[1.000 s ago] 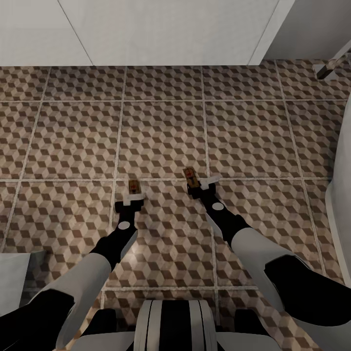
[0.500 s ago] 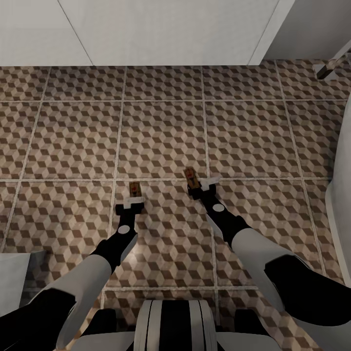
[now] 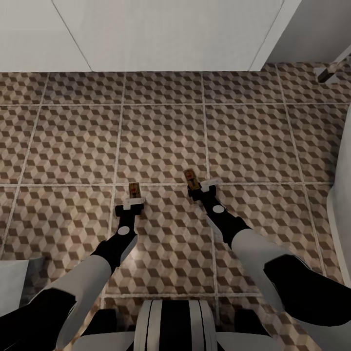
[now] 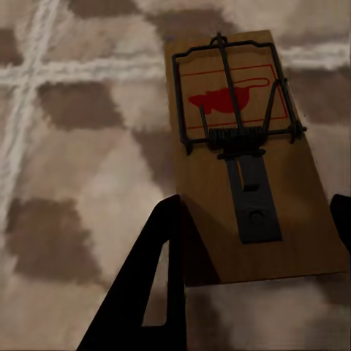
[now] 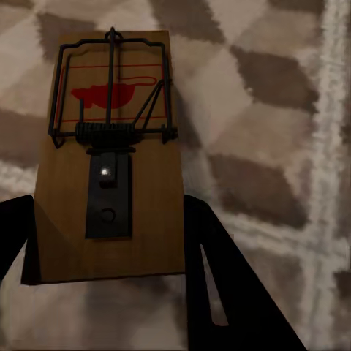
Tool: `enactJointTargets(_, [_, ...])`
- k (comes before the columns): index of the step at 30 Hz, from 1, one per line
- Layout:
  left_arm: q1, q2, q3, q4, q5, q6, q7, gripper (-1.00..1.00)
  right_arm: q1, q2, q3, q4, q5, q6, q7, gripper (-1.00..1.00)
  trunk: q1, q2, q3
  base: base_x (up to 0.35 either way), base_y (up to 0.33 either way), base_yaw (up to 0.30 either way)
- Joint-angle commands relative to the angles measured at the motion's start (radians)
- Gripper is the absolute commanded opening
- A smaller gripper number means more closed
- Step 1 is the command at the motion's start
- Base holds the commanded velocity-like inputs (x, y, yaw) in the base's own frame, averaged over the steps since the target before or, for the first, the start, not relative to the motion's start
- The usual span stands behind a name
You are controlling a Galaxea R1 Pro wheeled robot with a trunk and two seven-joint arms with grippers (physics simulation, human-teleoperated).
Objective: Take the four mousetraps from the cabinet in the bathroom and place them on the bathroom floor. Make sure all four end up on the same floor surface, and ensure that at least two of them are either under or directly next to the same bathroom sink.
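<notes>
The bathroom floor [image 3: 161, 141] of cube-patterned tiles spreads across the head view, with a white cabinet front [image 3: 161, 34] along twelve o'clock and a white curved fixture [image 3: 341, 195] at three o'clock. Two mousetraps are held above the tiles near the centre, apart from each other. The left mousetrap [image 3: 134, 190] sits at about seven o'clock from centre, held in the left gripper [image 3: 130, 201]; in the left wrist view this trap [image 4: 245, 157] lies between the dark fingers [image 4: 150, 292], its near end framed by them — jaws closed on both edges of the wood. The right mousetrap [image 3: 190, 178] is held in the right gripper [image 3: 204, 187]; up close, that trap [image 5: 110, 161] rests between the fingers [image 5: 219, 278], whose jaws are closed on both edges of the wood.
</notes>
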Motion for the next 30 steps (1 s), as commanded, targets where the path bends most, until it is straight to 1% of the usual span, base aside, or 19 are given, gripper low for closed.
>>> enactJointTargets(1, [-0.001, 0.001, -0.008, 0.001, 0.006, -0.003, 0.009, -1.00, -0.001, 0.000, 0.009, 0.001, -0.009, -0.004, -0.008, -1.00, 0.000, 0.000, 0.000, 0.285, 0.000, 0.000])
enactJointTargets(18, [-0.001, 0.001, -0.008, 0.004, 0.006, -0.003, 0.009, -1.00, -0.001, -0.002, 0.009, 0.004, -0.009, -0.004, -0.008, -1.00, 0.000, 0.000, 0.000, 0.322, 0.011, 0.000])
enactJointTargets(30, [-0.001, 0.001, -0.008, 0.007, 0.006, -0.004, 0.009, -1.00, -0.001, -0.003, 0.009, 0.005, -0.008, -0.004, -0.008, -1.00, 0.000, 0.000, 0.000, 0.274, 0.171, 0.000])
